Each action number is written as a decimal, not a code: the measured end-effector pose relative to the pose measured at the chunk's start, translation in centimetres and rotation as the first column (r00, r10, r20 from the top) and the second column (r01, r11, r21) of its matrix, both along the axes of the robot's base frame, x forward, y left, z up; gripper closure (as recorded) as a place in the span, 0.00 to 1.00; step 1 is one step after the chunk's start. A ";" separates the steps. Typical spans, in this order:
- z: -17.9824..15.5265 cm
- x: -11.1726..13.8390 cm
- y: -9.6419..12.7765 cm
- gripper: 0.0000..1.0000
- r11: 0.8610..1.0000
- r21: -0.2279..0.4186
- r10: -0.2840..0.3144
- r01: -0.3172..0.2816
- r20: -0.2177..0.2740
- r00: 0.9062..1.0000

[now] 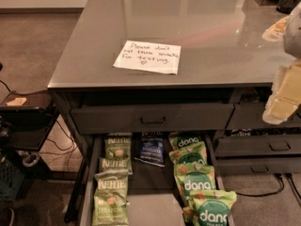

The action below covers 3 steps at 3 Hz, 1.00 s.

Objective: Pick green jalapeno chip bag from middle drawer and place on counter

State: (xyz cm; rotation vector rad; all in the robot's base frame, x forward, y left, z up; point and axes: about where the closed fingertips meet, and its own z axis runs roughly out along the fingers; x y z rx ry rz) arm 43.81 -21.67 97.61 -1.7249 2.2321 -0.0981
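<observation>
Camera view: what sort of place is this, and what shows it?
Probably an office or lab snack station for testing: a handwritten note on the counter, chip bags stocked in the open middle drawer, the robot's gripper at the right edge.

Lighting: dim, with a warm yellowish cast lying over everything.
Counter (211, 36): the glossy top is catching pale overhead reflections toward its far edge.
Middle drawer (153, 206): the back is sitting in shadow under the counter, and the pale floor is brightening toward the front.
Gripper (283, 98): at the right edge, near the lens, it is showing blurred and washed-out.
</observation>
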 end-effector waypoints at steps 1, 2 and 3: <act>0.0 0.0 0.0 0.00 1.000 0.000 0.000 0.000 0.000 1.000; -0.5 -0.2 0.5 0.00 0.999 0.038 0.003 -0.004 0.016 1.000; -2.7 -0.9 2.2 0.00 0.991 0.131 0.002 -0.006 0.029 1.000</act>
